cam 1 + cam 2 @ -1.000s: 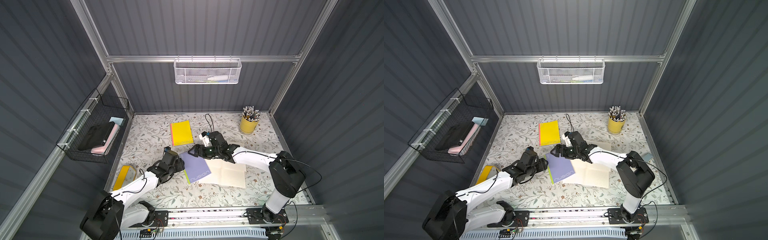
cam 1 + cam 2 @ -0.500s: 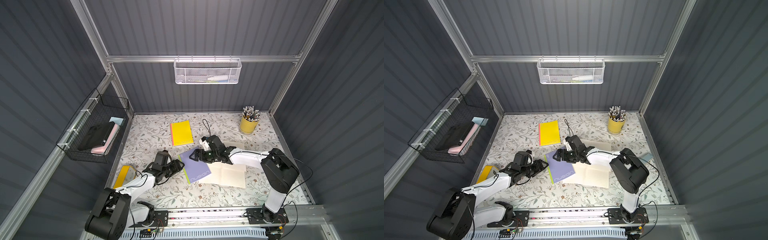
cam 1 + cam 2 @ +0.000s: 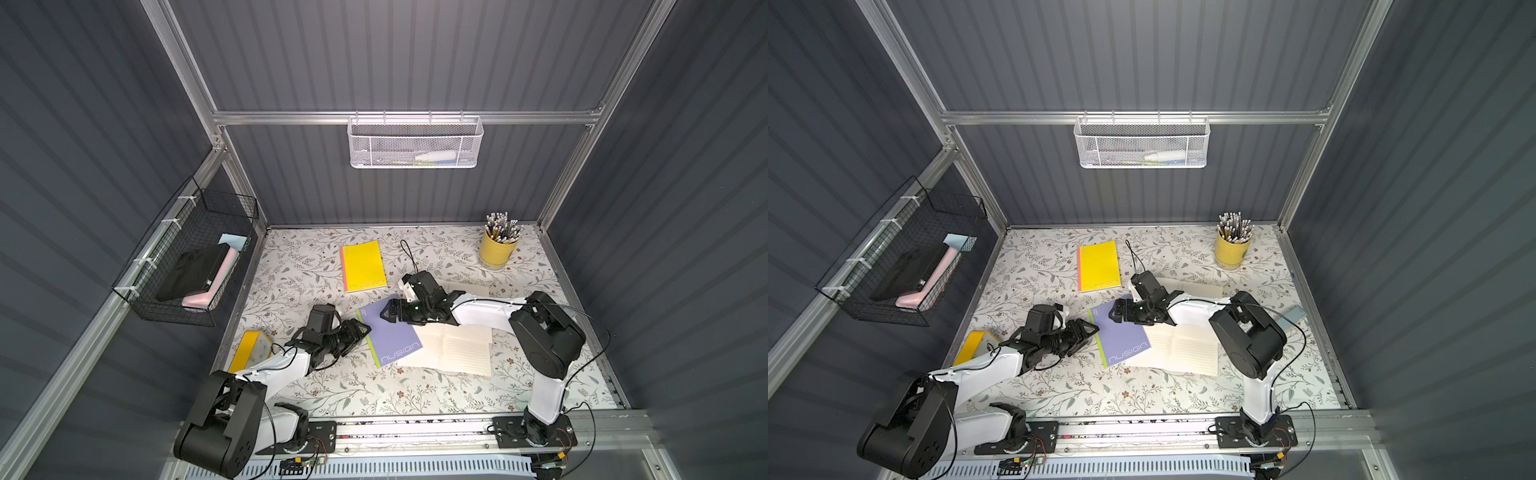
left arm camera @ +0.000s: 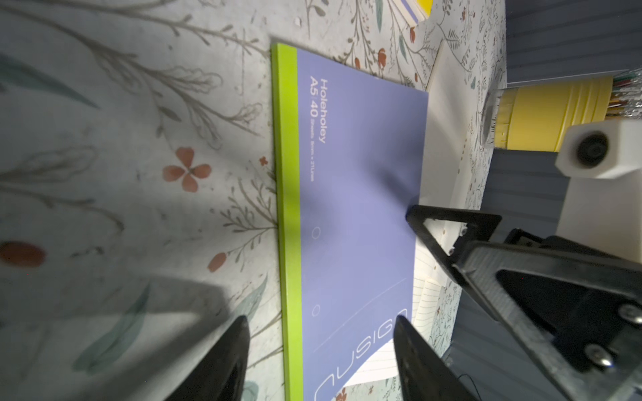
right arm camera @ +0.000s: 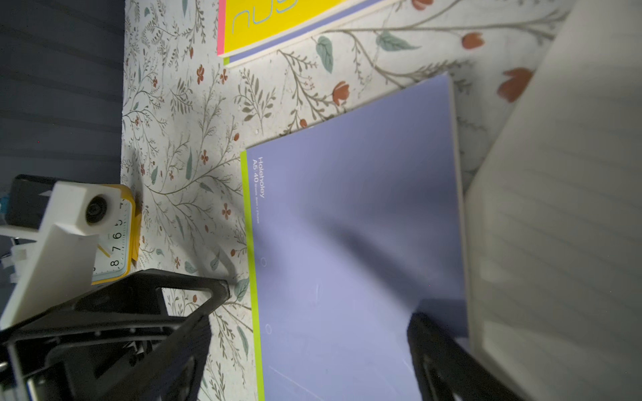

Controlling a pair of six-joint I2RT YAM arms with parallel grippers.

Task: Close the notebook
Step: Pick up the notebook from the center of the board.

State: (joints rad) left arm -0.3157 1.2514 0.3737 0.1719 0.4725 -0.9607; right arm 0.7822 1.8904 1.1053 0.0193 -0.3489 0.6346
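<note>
purple notebook with lime-green spine (image 3: 390, 338) lies cover-up mid floral table (image 3: 374, 395), looks closed. left claw (image 3: 360, 330) released beside spine, likely bracing it; right claw (image 3: 388, 312) released low over cover, likely flattening.

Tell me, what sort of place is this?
Probably a mock study desk inside a grey-walled test booth: a purple notebook on a floral tabletop, a yellow cup of pencils, a wire basket hung behind.

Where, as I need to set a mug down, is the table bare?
Bare: the front strip between the lined pages and the rail; the back between the yellow notebook and the pencil cup. Crowded: the middle, with the left claw and right claw at the purple notebook.
</note>
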